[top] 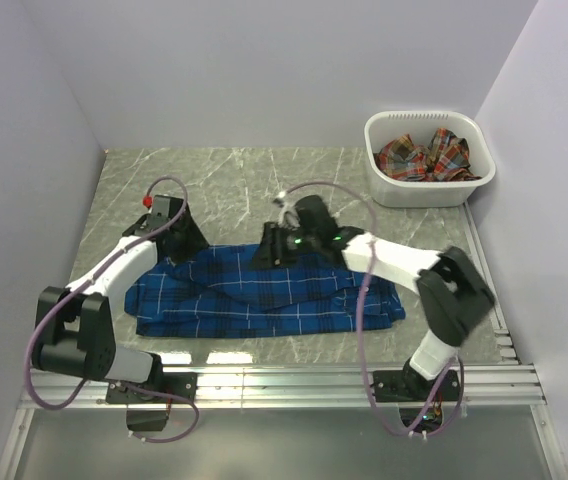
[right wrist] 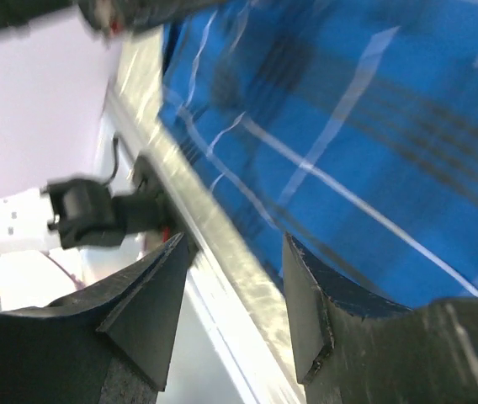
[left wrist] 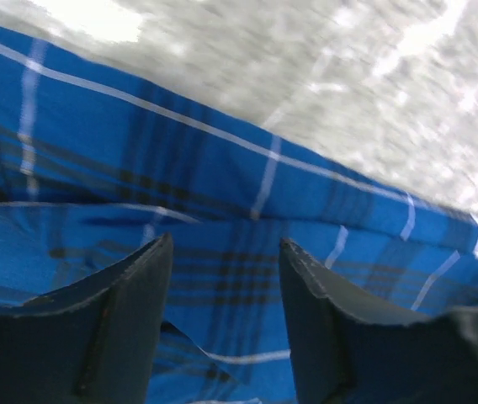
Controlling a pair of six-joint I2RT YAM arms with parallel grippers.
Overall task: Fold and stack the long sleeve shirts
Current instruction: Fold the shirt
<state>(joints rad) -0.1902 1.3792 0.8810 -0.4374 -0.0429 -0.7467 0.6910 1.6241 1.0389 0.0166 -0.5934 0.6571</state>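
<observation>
Left gripper (left wrist: 226, 252) spread, empty; blue shirt (top: 264, 300) far-left corner directly beneath. Right gripper (right wrist: 235, 244) spread, empty, above mid far edge. Shirt's long axis left-right.

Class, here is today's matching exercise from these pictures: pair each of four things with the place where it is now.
Things:
1. royal blue plaid cloth shirt
2. red-orange plaid cloth shirt
3. white plastic basket
4. left gripper

Places:
A. far right corner of the table
B. crumpled inside the basket
C. lying mid-table
D. open, over the blue shirt's edge

Pairs: 1-C; 2-B; 3-A; 4-D
</observation>
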